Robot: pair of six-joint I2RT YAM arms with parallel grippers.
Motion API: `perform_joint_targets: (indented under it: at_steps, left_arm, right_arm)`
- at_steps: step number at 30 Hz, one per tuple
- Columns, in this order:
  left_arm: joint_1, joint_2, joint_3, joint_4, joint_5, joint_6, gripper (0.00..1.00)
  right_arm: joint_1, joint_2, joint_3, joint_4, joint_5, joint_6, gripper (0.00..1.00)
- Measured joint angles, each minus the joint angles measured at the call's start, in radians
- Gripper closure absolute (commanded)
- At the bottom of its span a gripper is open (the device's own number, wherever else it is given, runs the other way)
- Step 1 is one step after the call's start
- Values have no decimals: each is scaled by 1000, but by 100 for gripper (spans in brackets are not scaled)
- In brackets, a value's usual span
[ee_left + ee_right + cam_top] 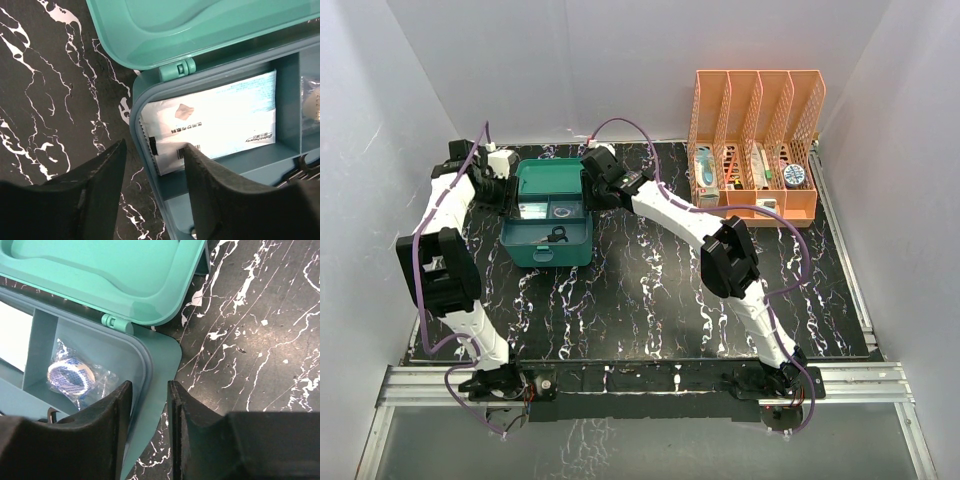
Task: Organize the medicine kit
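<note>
The teal-green rectangular plastic medicine kit (548,257) sits open, centre-left of the top view, on the black marble-patterned table (650,310). The left gripper (154,150) straddles its left wall, fingers spread and clear of it. The right gripper (149,386) brackets the right rim closely; whether it is pinching I cannot tell. Probably both flank the box to steady or shift it. Upper right stands an orange mesh file rack (755,110).
</note>
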Motion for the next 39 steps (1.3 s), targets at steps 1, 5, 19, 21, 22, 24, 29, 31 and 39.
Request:
perform_joint_targets:
  at_steps: [1, 5, 19, 21, 22, 24, 29, 31, 39]
  left_arm:
    - [0, -1, -5, 5, 6, -1, 62]
    - [0, -14, -27, 22, 34, -6, 82]
    - [-12, -74, -108, 72, 61, -92, 100]
    - [-32, -101, -140, 79, 55, -102, 99]
    - [-47, -117, -158, 85, 47, -109, 99]
    - [-77, -145, -190, 93, 28, -124, 99]
    - [-142, -179, -223, 101, -4, -169, 99]
    - [-163, -185, -231, 104, -11, -189, 99]
    - [-282, -203, -251, 118, -55, -269, 99]
  right_arm:
    - [2, 0, 0, 1, -1, 1, 74]
    - [5, 0, -2, 8, -11, 4, 79]
    - [10, -105, -185, 87, 10, 16, 88]
    - [11, -134, -224, 79, 18, 15, 88]
    - [11, -148, -242, 73, 23, 15, 88]
    - [10, -175, -273, 57, 37, 12, 88]
    - [6, -232, -341, 22, 67, 7, 88]
    - [4, -253, -366, 15, 76, 6, 88]
    - [-7, -354, -490, -25, 134, 1, 88]
